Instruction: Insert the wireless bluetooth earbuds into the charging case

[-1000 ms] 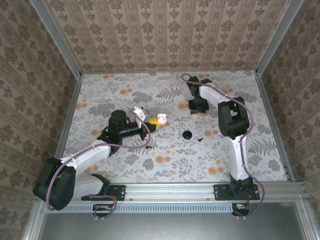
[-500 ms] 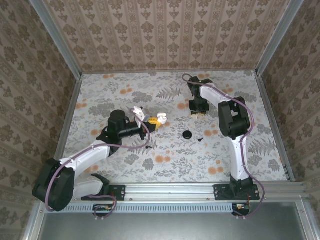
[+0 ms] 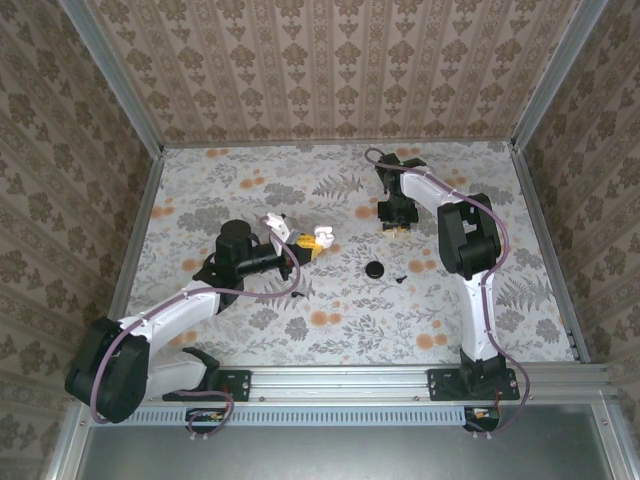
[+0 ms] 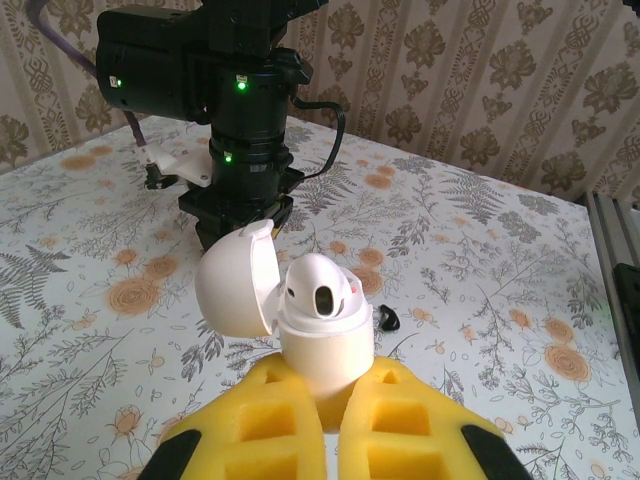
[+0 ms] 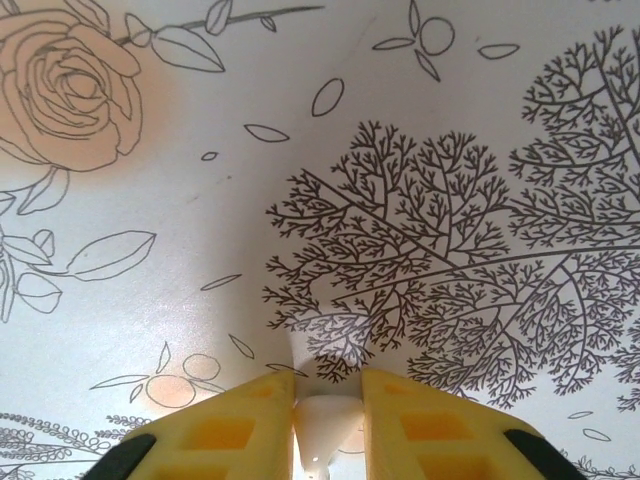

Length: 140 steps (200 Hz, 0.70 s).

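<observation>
White flower-print table point(image 3: 330, 335). The left gripper point(image 4: 335, 400) clamps its yellow fingers on the open white charging case point(image 4: 322, 335). The right gripper point(image 5: 328, 400), far across, pinches a small white piece point(image 5: 325, 422). A tiny black earbud point(image 4: 388, 320) lies beside the case.

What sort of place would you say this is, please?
Likely a staged robot test cell: wallpapered wall panels, an aluminium rail carrying the left arm and right arm, a floral-print table.

The floral-print table point(image 3: 250, 330) carries a black round disc point(image 3: 375, 269) ahead of the left gripper point(image 3: 312, 242). One black earbud point(image 3: 400, 279) lies just beside the disc.
</observation>
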{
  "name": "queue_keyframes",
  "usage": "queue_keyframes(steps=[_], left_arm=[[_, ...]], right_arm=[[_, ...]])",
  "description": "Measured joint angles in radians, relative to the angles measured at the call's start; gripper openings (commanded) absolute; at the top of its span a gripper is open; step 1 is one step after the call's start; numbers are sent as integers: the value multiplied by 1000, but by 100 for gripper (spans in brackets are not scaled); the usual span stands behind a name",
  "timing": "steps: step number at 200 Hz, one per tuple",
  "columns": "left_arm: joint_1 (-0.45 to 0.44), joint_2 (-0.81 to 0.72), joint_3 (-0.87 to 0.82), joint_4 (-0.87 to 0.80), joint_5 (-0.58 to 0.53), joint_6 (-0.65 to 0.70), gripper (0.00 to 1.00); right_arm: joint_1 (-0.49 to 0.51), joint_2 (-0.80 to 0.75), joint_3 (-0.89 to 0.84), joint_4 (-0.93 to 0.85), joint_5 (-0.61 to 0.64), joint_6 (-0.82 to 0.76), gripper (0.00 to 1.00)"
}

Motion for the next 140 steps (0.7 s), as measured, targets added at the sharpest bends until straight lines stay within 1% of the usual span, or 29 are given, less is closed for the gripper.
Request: queue_keyframes(steps=[31, 70, 91, 117, 140], left_arm=[[0, -11, 0, 0, -7, 0, 0], [0, -20, 0, 0, -17, 0, 0], [0, -30, 0, 1, -23, 0, 0], [-6, -44, 0, 14, -39, 0, 0], [-27, -61, 0, 32, -49, 0, 0]], right_arm=[[-13, -25, -36, 17, -42, 4, 17], [-19, -102, -135, 39, -81, 16, 11], [-19, -185, -207, 77, -92, 35, 9], [-8, -327, -304, 152, -100, 68, 9], [28, -462, -366, 224, -84, 96, 7]])
